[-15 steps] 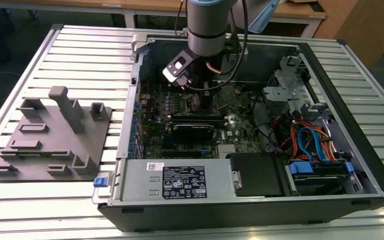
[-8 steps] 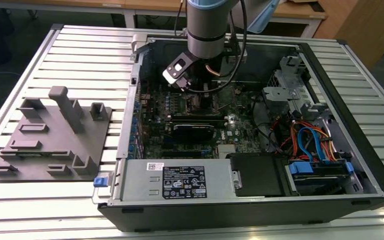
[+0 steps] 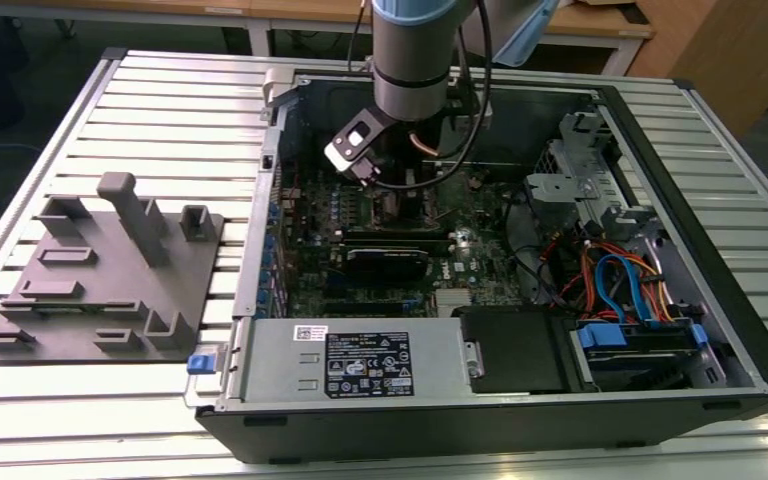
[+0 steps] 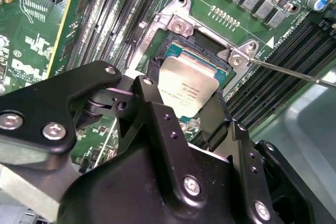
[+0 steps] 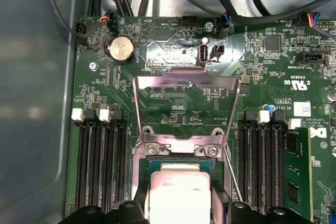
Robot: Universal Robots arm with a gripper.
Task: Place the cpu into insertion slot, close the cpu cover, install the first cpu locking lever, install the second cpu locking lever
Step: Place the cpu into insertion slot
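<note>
Above insertion slot (image 4: pixel 194 56), largely hidden: gripper (image 4: pixel 184 98) clamped on cpu (image 4: pixel 189 85) edges; cpu cover (image 5: pixel 184 77) raised open.

Even, bright light; pale glare on the cpu (image 4: pixel 189 90).

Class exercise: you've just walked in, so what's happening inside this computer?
A robot arm reaches into an open computer case. Its gripper pinches the cpu by two edges right at the insertion slot on the green motherboard; whether it is fully seated is unclear. The cpu cover stands flipped open.
</note>
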